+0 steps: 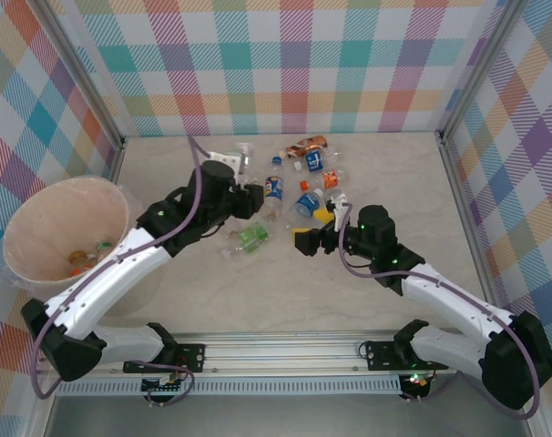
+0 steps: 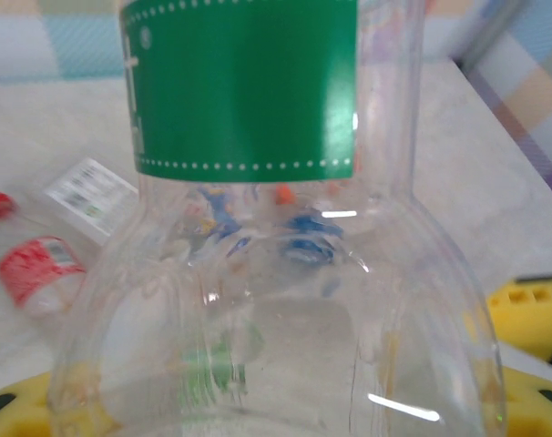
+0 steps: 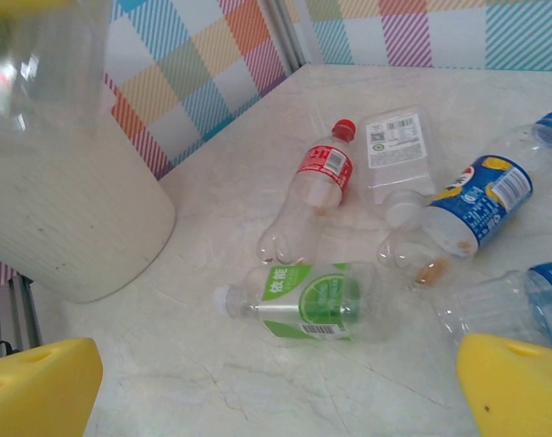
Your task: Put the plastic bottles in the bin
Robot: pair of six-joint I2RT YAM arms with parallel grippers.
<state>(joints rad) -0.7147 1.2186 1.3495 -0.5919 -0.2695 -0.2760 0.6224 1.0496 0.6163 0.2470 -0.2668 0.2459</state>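
1. I am viewing the counter (image 1: pixel 285 291) from above. The bin (image 1: pixel 57 218) is standing at its left edge, just beside the left arm (image 1: pixel 121 273), and is holding a few binned bottles (image 1: pixel 83 259) at its bottom.
2. The loose bottles (image 1: pixel 303 177) are lying in a cluster at mid-counter, well apart from the bin.
3. The left gripper (image 1: pixel 254 201) is high above the left side of that cluster. It is clamping a green-label bottle (image 2: pixel 244 86) between its yellow pads (image 2: pixel 536 314). This bottle is off the counter.
4. The right gripper (image 1: pixel 309 240) is hovering with its jaws wide apart and nothing between them. It is near a lime-label bottle (image 3: pixel 312 305) that is lying on its side.

Hazards I am judging from here:

- Slip. The pads are gripping the wide, smooth lower body of a thin clear bottle. A fast swing toward the bin could pull it free.
- Crush. Squeezing harder could buckle the wall and make the bottle pop out sideways.
- Bin strike. The bin is standing close to the left arm. A low carry could hit the rim and push or tip the bin.
- Early release. Opening the gripper before the bottle is over the bin mouth would drop it outside the bin.
- Arm conflict. Both grippers are working near each other, so moving both at once risks contact.
- Rolling. A nudge from the right gripper could send the lime-label bottle rolling away.
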